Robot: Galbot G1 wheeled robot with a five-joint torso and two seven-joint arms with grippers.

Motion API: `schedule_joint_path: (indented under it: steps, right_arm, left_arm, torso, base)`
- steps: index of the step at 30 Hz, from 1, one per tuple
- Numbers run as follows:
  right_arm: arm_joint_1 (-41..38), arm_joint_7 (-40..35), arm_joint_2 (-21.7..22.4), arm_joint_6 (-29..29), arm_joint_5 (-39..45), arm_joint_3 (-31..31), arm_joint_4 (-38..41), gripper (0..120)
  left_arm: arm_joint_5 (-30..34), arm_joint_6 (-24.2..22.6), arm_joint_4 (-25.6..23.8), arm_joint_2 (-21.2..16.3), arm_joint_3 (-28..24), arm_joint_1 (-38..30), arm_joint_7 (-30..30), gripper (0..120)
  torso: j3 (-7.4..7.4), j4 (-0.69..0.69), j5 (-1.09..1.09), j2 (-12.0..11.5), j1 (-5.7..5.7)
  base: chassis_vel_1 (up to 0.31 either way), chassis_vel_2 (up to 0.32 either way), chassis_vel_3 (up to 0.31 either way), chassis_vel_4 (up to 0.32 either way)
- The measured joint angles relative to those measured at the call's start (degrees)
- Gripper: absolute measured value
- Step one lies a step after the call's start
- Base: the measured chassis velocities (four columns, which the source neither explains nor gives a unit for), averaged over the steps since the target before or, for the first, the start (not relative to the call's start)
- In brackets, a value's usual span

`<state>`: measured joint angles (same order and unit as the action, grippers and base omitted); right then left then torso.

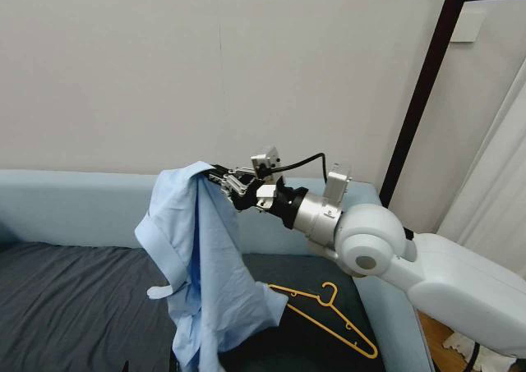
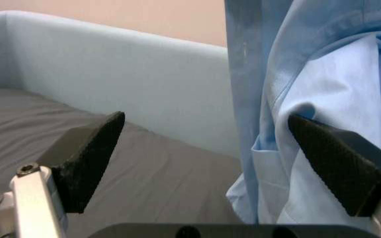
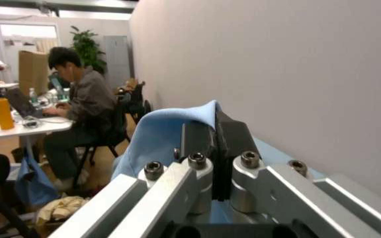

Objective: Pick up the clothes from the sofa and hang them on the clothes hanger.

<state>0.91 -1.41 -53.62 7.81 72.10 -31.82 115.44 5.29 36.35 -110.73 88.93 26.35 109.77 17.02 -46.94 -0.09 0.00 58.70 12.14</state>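
One shirt [image 1: 201, 257], light blue, hangs from our right gripper [image 1: 220, 177], which is clenched on a fold at the top of the cloth. We hold it up in front of the sofa [image 1: 74, 208] back, and its folds drop toward the dark seat; we cannot tell whether the hem touches the cushion. In the right wrist view the jaws of that gripper [image 3: 215, 130] press together with the shirt [image 3: 157, 134] pinched between them. Our left gripper [image 2: 205, 121] is released, its fingers spread wide above the seat, and one pad [image 2: 333, 158] sits just beside the hanging shirt [image 2: 323, 64]; contact is unclear. On the seat to the shirt's right lies a yellow hanger [image 1: 329, 314], flat, near the hem. Behind the sofa's right end a dark post [image 1: 423, 93] rises.
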Motion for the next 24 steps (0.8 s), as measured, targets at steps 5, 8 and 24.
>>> schedule_joint_path:
  steps: [5, 8, 24]
  right_arm:
    - [-2.93, 1.09, -5.46, -0.91, -0.75, -2.56, -3.46, 0]
    - [-2.69, 1.86, -7.08, -1.40, -1.27, -2.99, -4.73, 0]
    - [22.31, 22.58, 4.12, -11.49, -13.23, 1.53, -19.79, 0]
  left_arm:
    - [-0.20, 1.63, -0.15, 0.85, 0.56, 1.34, 0.30, 97]
    - [-0.31, 2.20, 0.14, 1.26, 0.78, 1.79, 0.43, 97]
    - [-1.53, 1.78, 2.55, 1.60, 0.20, 1.06, 0.36, 97]
  torso:
    - [0.00, 0.02, -0.02, 0.00, 0.00]
    - [0.00, 0.03, -0.03, 0.00, 0.00]
    - [0.00, -0.02, 0.05, 0.00, 0.00]
  base:
    - [0.000, 0.000, 0.000, 0.000]
    - [0.000, 0.000, 0.000, 0.000]
    - [0.000, 0.000, 0.000, 0.000]
